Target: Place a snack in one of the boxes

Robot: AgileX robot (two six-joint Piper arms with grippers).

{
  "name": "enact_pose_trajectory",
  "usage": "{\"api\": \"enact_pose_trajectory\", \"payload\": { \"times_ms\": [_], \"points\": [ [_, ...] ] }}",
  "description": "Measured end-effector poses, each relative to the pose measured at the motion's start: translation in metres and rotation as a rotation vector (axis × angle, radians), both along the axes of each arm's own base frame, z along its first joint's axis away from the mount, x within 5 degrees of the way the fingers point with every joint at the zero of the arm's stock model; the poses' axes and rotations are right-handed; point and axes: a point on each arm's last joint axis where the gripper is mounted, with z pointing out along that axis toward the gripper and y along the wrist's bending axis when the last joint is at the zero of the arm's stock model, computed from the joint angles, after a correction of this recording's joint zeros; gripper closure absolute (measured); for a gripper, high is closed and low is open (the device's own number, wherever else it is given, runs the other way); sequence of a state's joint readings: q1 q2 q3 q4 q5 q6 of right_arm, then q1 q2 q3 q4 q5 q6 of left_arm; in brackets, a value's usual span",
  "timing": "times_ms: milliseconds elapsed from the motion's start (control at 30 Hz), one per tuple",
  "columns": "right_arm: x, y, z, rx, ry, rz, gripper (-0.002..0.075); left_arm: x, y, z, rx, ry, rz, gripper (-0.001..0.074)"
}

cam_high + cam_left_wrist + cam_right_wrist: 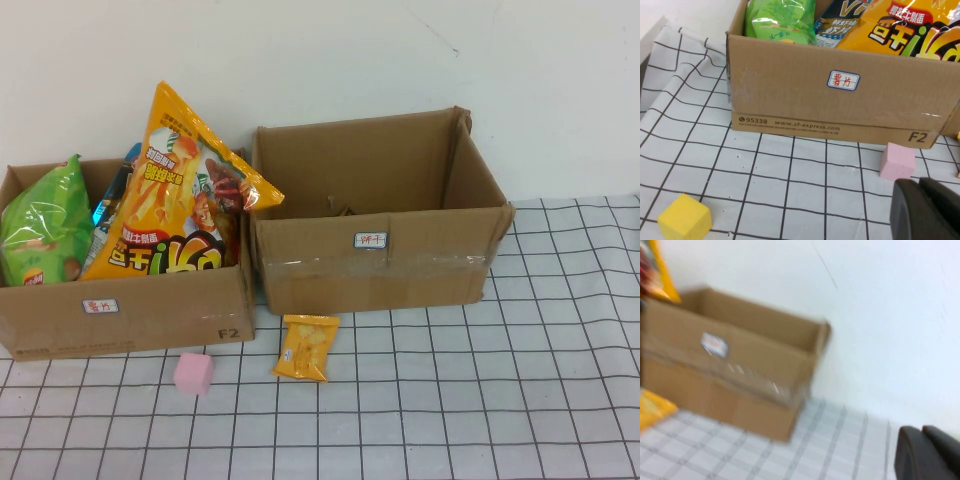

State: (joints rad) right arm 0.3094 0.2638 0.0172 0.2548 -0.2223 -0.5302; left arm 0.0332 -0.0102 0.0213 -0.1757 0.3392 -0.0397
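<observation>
- Two cardboard boxes sit side by side on the checked surface, up against the wall.
- The left box is full: a green chip bag, a dark blue bag and a big orange chip bag that sticks up high.
- The right box looks empty inside.
- A small yellow snack packet lies flat just in front of the gap between the boxes. Its long side points toward the boxes, tilted a little.
- A pink cube is near the left box. A yellow cube sits further off.
- The left end effector is held up near the pink cube. It is pressed together.
- The right end effector is out past the right box. It is pressed together too.
</observation>
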Motion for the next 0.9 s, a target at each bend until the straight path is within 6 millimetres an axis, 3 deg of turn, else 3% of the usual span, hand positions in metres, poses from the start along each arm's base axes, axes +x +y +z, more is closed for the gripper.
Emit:
{"api": "enact_pose_trajectory", "payload": {
  "times_ms": [200, 467, 900],
  "points": [
    [-0.01, -0.01, -0.017, 0.068, 0.174, -0.123, 0.0727, 0.0, 0.0, 0.0, 0.0, 0.0, 0.0, 0.0736],
    [-0.023, -0.024, -0.032, 0.081, 0.268, -0.306, 0.0727, 0.0, 0.0, 0.0, 0.0, 0.0, 0.0, 0.0736],
    [-0.024, -0.025, -0.035, 0.094, 0.308, -0.327, 0.0727, 0.0, 0.0, 0.0, 0.0, 0.0, 0.0, 0.0736]
  ]
}}
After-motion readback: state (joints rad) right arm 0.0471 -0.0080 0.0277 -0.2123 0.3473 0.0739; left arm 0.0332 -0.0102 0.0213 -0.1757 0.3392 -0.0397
